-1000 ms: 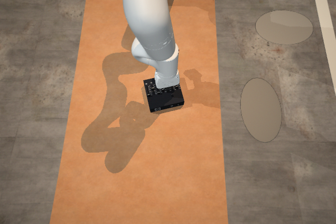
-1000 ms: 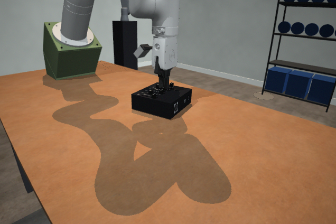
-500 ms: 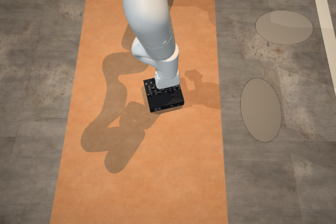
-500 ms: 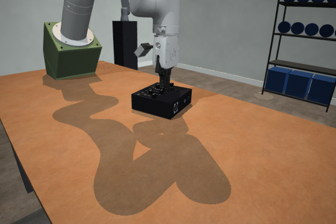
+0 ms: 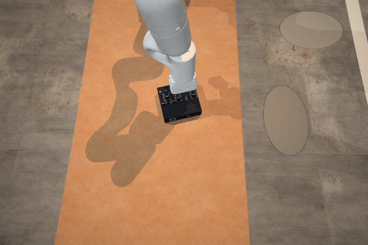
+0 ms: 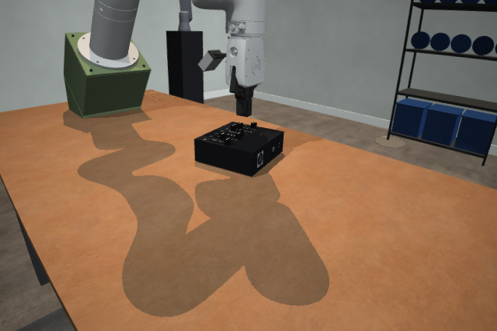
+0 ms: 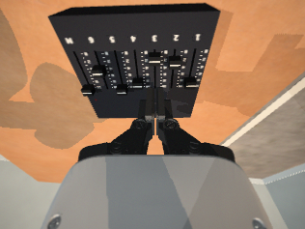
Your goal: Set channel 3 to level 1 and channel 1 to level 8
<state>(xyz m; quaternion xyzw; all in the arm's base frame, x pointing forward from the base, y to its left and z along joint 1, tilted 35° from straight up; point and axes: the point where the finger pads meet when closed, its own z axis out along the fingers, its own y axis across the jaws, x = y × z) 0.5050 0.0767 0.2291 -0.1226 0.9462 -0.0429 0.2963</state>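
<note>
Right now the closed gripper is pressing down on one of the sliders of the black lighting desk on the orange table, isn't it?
Not quite. The gripper is closed, but it hangs above the black lighting desk on the orange table, touching no fader. The exterior view shows a clear gap between the fingertips and the fader caps.

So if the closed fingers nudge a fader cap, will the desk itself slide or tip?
Tipping seems unlikely: the lighting desk is low, broad and flat-based. It might skid a little, since nothing braces it on the table. The shut gripper hangs above it, touching nothing.
</note>
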